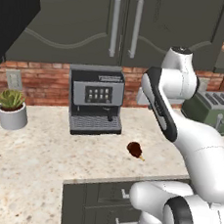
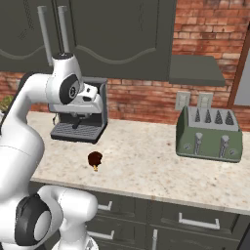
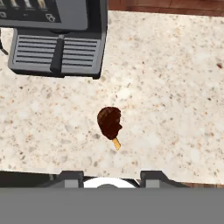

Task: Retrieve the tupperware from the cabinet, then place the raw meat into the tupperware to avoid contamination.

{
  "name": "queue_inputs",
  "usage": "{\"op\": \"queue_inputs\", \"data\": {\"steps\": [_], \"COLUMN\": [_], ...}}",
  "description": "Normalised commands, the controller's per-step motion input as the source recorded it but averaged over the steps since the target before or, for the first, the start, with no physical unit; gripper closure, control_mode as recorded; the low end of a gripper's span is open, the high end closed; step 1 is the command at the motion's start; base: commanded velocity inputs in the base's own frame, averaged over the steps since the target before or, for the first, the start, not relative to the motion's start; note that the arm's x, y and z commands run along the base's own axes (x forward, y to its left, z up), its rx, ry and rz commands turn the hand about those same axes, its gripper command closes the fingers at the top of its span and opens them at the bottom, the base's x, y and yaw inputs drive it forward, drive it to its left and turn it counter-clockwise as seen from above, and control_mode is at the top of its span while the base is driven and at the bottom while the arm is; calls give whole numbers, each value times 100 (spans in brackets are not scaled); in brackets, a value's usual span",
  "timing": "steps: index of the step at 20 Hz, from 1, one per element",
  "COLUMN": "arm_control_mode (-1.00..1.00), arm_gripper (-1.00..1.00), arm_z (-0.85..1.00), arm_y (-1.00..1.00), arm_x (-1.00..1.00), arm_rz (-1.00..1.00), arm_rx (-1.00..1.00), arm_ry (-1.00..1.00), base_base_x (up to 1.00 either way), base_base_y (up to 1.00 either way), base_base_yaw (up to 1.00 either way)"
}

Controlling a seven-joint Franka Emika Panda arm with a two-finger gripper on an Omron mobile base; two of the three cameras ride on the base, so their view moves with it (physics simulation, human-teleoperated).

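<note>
The gripper hangs above the counter with its two finger tips standing apart and nothing between them; the hand holds nothing. How wide the jaws could still go cannot be judged.

One piece of raw meat lies on the counter directly below and slightly ahead of the hand, well apart from the finger tips, its tan bone end pointing back toward the hand. The left base view and the right base view both confirm it lying alone on the stone surface near the front edge.

One coffee machine stands beyond the meat, ahead of the hand and off to one side; the hand view cuts off everything above its drip tray and lower panel. The left base view shows it whole.

The cabinet is mounted above and beyond the hand. Both doors are closed, with two vertical bar handles side by side; its interior is hidden.

One toaster stands well off to the hand's far side; the arm partly covers it in the left base view. One potted plant sits at the opposite end of the counter, past the coffee machine. Two wall outlets show behind the toaster in the right base view. Drawers sit below the counter.
</note>
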Motion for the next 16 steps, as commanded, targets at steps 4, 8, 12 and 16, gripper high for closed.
{"op": "queue_inputs", "data": {"steps": [4, 8, 12, 16], "arm_control_mode": [-100, -100, -100, -100], "arm_gripper": [-100, -100, -100, -100], "arm_z": [0, 6, 12, 30], "arm_y": [0, 11, 16, 24], "arm_x": [-1, 0, -3, -6], "arm_rz": [0, -1, -2, -1], "arm_rx": [0, 0, 0, 0], "arm_ry": [0, -4, -13, -21], "base_base_x": [0, 0, 0, 0], "base_base_y": [0, 0, 0, 0], "base_base_yaw": [0, 0, 0, 0]}}
